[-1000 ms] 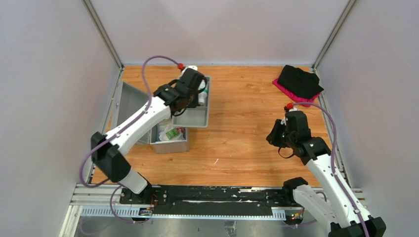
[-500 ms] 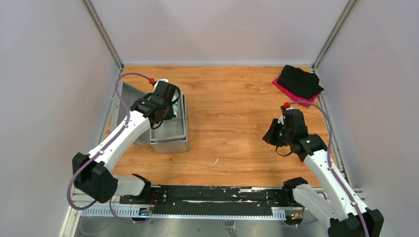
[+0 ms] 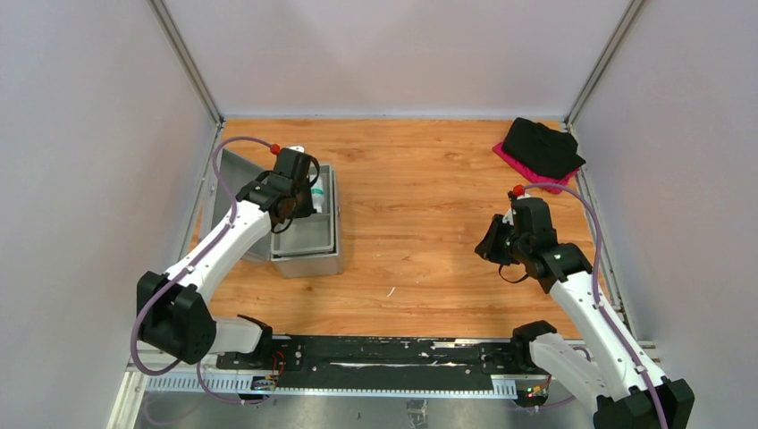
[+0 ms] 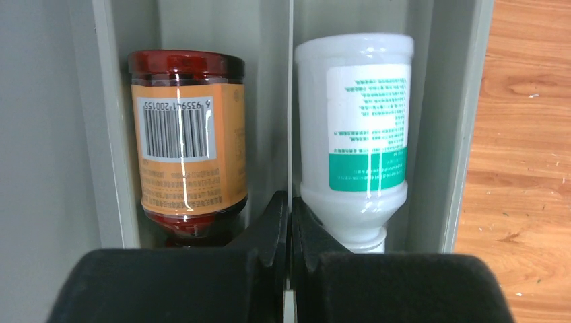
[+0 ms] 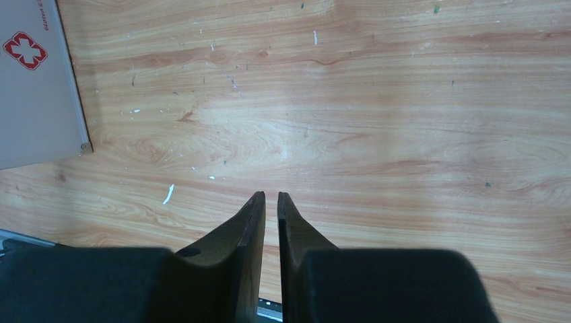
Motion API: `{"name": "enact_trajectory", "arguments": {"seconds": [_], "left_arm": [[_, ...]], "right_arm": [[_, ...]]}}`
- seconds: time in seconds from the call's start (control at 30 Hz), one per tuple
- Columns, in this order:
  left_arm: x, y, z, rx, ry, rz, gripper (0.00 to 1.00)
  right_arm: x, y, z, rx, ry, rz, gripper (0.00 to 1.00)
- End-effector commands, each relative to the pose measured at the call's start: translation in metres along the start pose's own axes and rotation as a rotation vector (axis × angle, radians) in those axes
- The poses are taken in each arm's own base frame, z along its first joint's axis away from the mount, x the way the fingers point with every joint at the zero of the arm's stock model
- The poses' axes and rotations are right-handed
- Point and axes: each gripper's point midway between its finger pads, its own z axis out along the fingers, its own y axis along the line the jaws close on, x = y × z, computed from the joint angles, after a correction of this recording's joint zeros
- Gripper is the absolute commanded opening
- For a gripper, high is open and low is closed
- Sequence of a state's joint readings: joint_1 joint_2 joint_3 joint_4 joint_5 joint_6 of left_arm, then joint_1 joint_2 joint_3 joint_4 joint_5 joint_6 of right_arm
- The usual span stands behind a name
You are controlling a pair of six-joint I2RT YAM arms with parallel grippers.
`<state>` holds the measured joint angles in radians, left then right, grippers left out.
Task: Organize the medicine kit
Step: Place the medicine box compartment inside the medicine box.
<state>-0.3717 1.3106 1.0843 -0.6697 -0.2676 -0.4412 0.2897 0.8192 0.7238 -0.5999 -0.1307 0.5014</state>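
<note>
I'm clamping my left gripper (image 4: pixel 289 222) on the divider (image 4: pixel 291 101) of the tray (image 3: pixel 313 234), fingers pinched on that thin wall. The tray is sitting on the gray box (image 3: pixel 306 264) at the table's left side. It's looking stiff and light, so the middle wall is likely the best hold, though tilting would roll the bottles. The brown bottle (image 4: pixel 192 141) with the orange label is probably glass, the white bottle (image 4: pixel 353 128) glossy and slippery. My right gripper (image 5: pixel 271 222) is hovering over bare wood, fingers nearly touching, holding nothing.

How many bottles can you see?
2. A brown bottle and a white bottle lie side by side in the tray, a divider between them. More may hide underneath.
</note>
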Motion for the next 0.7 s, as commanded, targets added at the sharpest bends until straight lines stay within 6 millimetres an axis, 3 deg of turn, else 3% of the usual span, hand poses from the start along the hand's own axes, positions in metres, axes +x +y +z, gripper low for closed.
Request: {"name": "enact_trajectory", "arguments": {"seconds": [0.0, 0.67], "left_arm": [[-0.022, -0.011, 0.006, 0.039, -0.070, -0.004, 0.00], [0.001, 0.006, 0.031, -0.048, -0.011, 0.017, 0.00]], "right_arm": [[0.006, -0.007, 0.002, 0.017, 0.016, 0.016, 0.17], [0.006, -0.007, 0.001, 0.013, 0.013, 0.012, 0.17]]}}
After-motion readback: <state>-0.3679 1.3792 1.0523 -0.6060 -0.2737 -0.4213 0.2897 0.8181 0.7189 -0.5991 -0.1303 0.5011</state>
